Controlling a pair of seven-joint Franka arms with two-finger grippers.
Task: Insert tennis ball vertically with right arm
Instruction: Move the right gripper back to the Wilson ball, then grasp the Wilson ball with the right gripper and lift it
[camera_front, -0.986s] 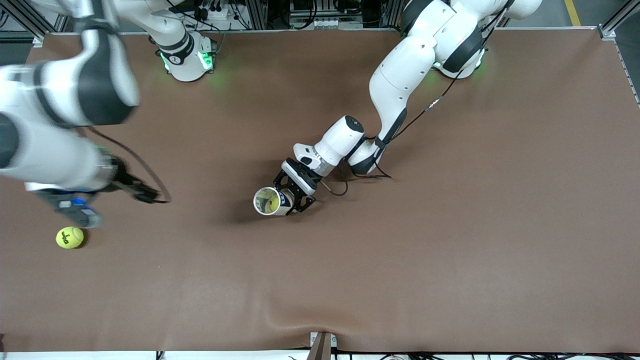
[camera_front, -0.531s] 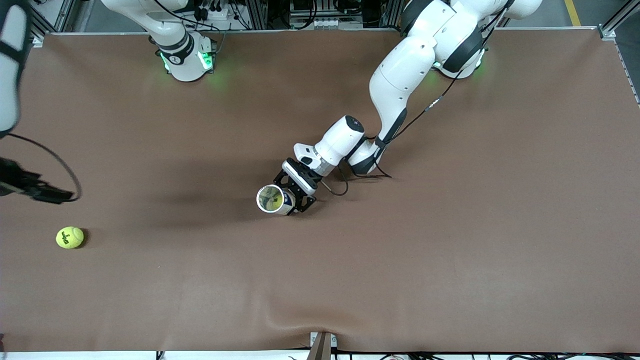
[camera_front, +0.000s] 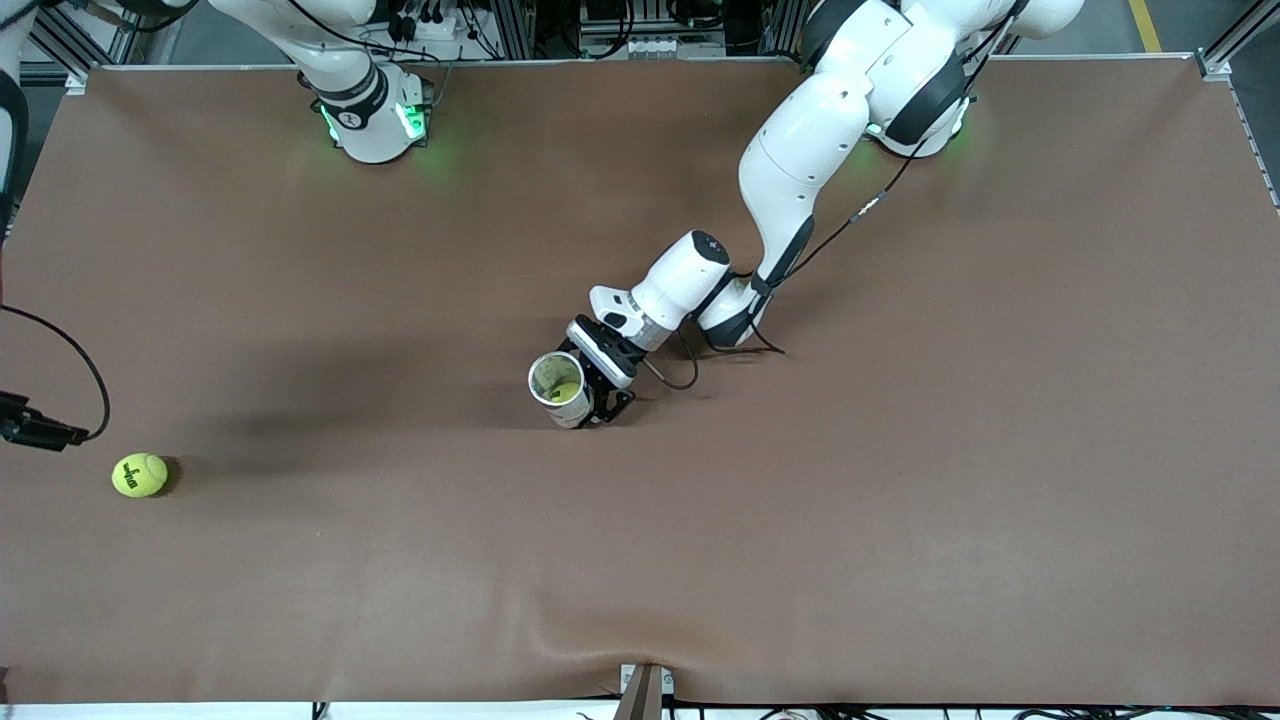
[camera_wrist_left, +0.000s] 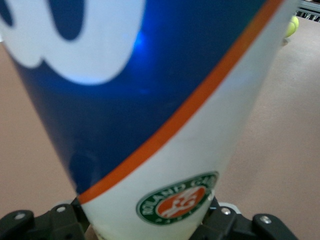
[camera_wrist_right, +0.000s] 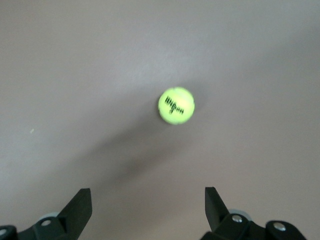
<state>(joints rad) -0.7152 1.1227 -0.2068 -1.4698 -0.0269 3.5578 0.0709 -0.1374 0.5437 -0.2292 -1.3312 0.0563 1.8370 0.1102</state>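
The tennis ball (camera_front: 139, 474) is yellow-green with black lettering, the can (camera_wrist_left: 150, 115) is blue and white with an orange stripe and a green-and-orange round emblem, and the table (camera_front: 900, 500) is plain brown.

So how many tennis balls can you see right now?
2. One loose tennis ball lies on the table at the right arm's end, under the open right gripper. Another ball sits inside the can between the left gripper fingers. More may be hidden deeper inside.
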